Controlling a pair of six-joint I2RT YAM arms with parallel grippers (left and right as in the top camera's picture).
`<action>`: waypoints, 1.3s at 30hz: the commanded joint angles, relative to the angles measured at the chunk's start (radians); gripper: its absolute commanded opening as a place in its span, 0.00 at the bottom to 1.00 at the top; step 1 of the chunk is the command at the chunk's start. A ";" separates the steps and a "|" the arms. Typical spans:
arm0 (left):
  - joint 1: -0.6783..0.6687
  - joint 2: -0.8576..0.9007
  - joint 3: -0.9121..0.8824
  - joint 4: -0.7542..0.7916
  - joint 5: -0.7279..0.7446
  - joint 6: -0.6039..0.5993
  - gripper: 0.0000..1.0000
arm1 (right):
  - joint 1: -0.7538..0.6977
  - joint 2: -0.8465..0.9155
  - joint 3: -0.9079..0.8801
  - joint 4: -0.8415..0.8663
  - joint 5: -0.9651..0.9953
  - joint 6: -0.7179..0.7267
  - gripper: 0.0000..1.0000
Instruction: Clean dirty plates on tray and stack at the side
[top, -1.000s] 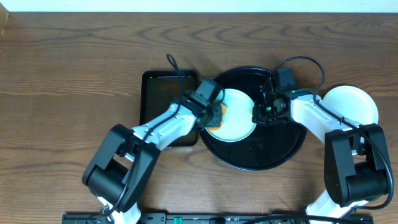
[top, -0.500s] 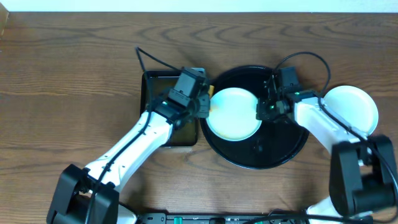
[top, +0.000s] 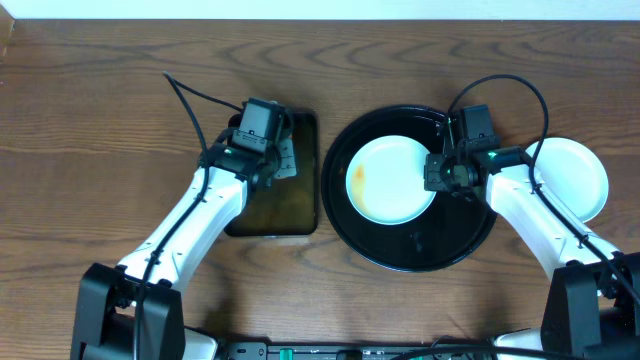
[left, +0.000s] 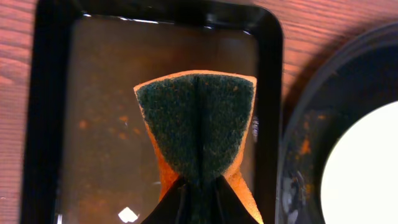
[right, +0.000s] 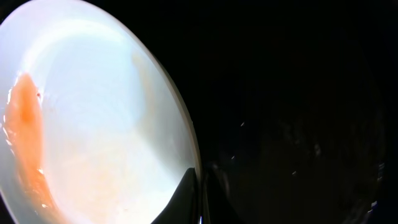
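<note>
Dirty plate (top: 392, 180): held up above the tray (top: 410, 258), left of centre, orange smear (right: 28, 124) toward its left side. Second plate (top: 575, 175): on the counter (top: 100, 120), just right of the tray. Right hand (top: 437, 172): nipped closed on the dirty plate's right rim. Left hand (left: 198, 186): clamped on sponge (left: 196, 118) above the water tray (left: 43, 124). Judged rigid, glazed, wet, hence slippery and chippable; light. Best taken at the rim, gripped deep, lifted level.

plate (right: 93, 118): pale, orange smear at left
pincer (right: 200, 196): clamped on plate's right rim
tray (right: 298, 93): glossy black, under plate
</note>
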 joint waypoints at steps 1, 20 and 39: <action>0.013 0.010 -0.014 -0.008 -0.013 0.013 0.15 | -0.002 -0.031 0.010 0.016 0.046 -0.093 0.01; 0.013 0.149 -0.021 0.002 -0.016 0.013 0.15 | -0.002 -0.233 0.010 -0.037 0.126 -0.201 0.01; 0.013 0.149 -0.021 -0.028 -0.015 0.012 0.37 | -0.172 -0.063 0.010 0.114 -0.172 -0.197 0.28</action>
